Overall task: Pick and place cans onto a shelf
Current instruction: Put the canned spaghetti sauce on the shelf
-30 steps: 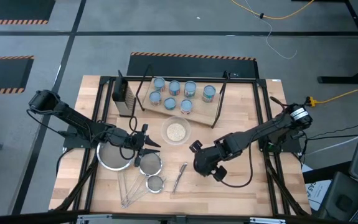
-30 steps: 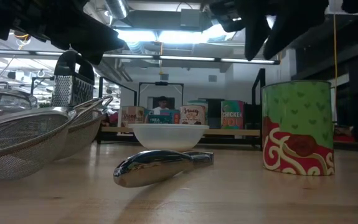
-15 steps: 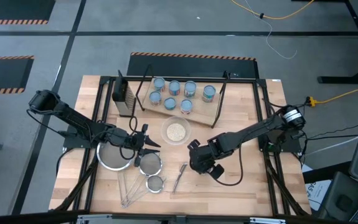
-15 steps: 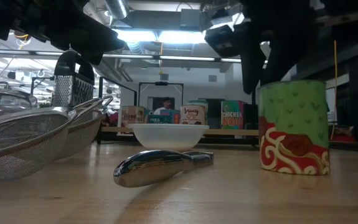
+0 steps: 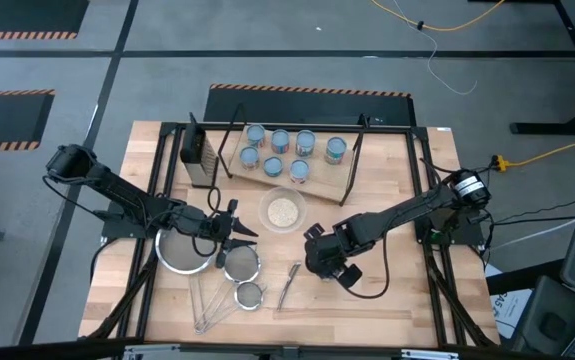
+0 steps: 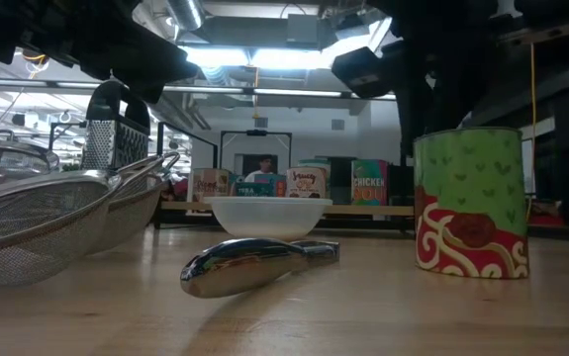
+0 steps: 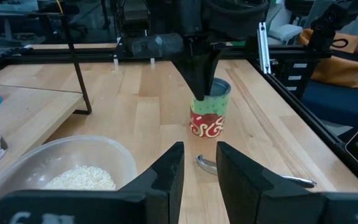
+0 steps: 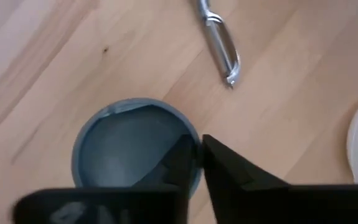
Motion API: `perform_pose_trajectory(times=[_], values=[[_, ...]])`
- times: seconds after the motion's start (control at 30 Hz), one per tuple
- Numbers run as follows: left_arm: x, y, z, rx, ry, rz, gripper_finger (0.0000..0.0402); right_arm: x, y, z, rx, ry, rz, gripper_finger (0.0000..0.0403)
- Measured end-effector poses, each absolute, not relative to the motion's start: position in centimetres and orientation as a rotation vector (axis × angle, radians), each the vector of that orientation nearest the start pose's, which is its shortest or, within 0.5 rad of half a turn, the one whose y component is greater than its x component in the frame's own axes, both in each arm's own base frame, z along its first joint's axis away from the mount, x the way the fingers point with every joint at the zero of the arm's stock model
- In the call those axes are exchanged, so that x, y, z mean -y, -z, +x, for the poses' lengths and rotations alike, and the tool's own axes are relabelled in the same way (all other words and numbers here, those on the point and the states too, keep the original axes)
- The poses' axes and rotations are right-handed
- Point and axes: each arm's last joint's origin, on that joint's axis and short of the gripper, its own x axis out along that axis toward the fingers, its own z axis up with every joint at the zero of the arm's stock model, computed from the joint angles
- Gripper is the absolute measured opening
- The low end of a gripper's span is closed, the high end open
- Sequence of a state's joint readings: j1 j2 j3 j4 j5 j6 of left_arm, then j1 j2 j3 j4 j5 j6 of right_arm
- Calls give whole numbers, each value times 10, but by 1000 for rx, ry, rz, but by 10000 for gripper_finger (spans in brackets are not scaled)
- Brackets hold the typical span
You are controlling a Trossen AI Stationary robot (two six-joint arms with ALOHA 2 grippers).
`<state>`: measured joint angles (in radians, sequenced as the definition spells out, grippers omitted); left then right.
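Near edge of the worktop (image 5: 367, 300): my right gripper (image 8: 198, 163) stands over the last loose can (image 7: 210, 115), roughly five o'clock from the bowl of grains (image 5: 283, 212). In the right wrist view the two fingers sit almost together, straddling the can's rim, one inside the pale blue top and one outside; I read that as a rim pinch chosen because the can is too wide to span, but I cannot tell whether the fingers are bearing on the metal. The can rests upright on the wood in the low view, so nothing is lifted. A peeler (image 5: 288, 283) lies just beside it toward nine o'clock, clear of the path. Left gripper (image 7: 195, 163) hovers at nine o'clock of the bowl above the mesh strainers (image 5: 240, 264), fingers spread with nothing between them, parked out of the way. Farther back, at twelve o'clock from the bowl, the shelf (image 5: 267, 176) carries seven cans (image 5: 281, 141) in two rows, with a grater (image 5: 198, 156) at its nine o'clock end. The lift needs a firm rim grip, or the can may tip.
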<state>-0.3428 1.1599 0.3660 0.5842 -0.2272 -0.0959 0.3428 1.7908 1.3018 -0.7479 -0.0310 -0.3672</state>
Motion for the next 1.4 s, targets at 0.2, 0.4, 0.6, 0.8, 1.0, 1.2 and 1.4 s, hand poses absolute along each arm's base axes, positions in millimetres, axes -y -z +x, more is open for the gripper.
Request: perform_pose_trajectory(times=[0.2, 0.4, 0.6, 0.8, 1.0, 1.2, 1.4], values=[[69, -193, 212, -206, 105, -37, 86, -118, -208, 333, -1197, -383, -370, 12], [69, -193, 212, -206, 105, -37, 86, -111, -218, 332, -1255, -38, -280, 6], [69, -193, 212, -206, 105, -37, 86, -101, -234, 325, -1289, 352, -49, 3], [69, -193, 212, -206, 105, -37, 86, -94, -225, 320, -1313, 551, 244, 4], [69, -193, 212, -206, 105, -36, 86, -94, -213, 316, -1302, 664, 435, 5], [69, -193, 212, -206, 105, -36, 86, -95, -212, 316, -1291, 685, 475, 10], [69, -193, 212, -207, 106, -36, 86, -95, -212, 316, -1292, 683, 477, 47]])
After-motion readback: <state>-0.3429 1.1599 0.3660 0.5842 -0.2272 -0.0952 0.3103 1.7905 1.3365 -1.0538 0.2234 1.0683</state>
